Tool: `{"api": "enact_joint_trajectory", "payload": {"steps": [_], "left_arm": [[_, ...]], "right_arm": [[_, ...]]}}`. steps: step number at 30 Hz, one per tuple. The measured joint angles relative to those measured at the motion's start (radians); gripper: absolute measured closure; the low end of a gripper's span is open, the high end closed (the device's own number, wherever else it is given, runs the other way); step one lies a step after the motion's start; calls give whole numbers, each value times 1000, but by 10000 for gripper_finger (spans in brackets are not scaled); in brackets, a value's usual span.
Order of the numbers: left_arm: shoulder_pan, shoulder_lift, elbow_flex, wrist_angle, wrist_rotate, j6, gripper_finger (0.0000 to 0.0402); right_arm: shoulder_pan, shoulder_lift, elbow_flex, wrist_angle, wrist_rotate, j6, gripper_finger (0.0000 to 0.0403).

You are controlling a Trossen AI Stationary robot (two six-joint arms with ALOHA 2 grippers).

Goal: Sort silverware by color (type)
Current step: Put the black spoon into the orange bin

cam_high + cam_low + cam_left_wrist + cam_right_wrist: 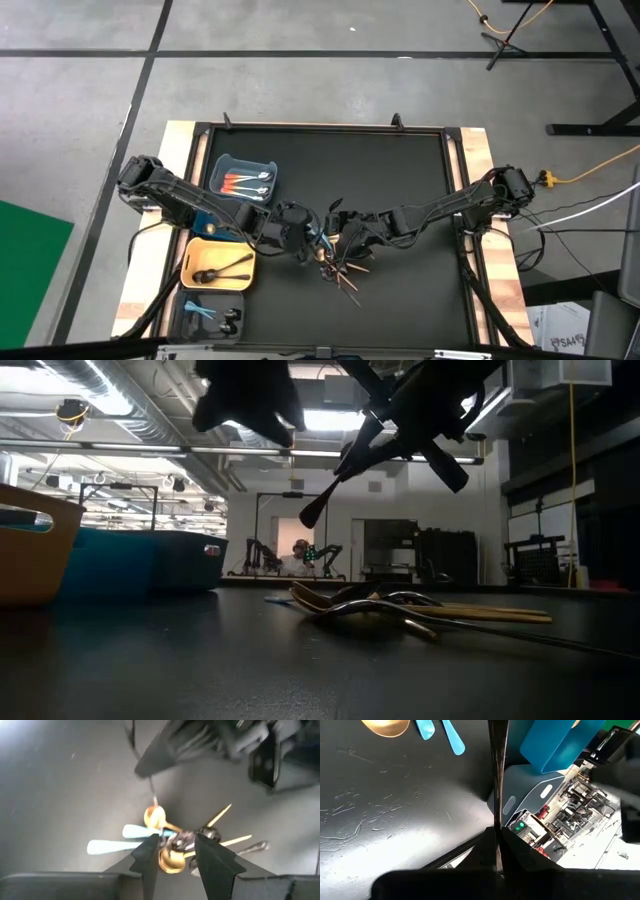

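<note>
Grey concrete floor (330,80), green mat (30,270), orange cable (600,165), ceiling lights (335,420)

Black utensil (496,775) (thin) in right hand (497,840)

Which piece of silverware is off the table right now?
The thin black utensil pinched in the right gripper, hanging in the air; the gold and blue ones lie on the table.

Silverware: gold spoons (172,860), light blue pieces (107,846) piled mid-table; orange-handled pieces (240,182) in blue bin; black utensils (222,273) in yellow bin.
</note>
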Motion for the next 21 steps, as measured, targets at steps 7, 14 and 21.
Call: {"api": "enact_joint_trajectory", "payload": {"steps": [7, 14, 21], "left_arm": [[-31, 18, -26, 0, -38, -50, 281], [-31, 75, -45, 29, -57, -50, 281], [-16, 113, -45, 55, -60, -43, 281]], "right_arm": [[0, 0, 0, 47, 0, -1, 402], [0, 0, 0, 117, 0, -5, 402], [0, 0, 0, 124, -8, -6, 402]]}}
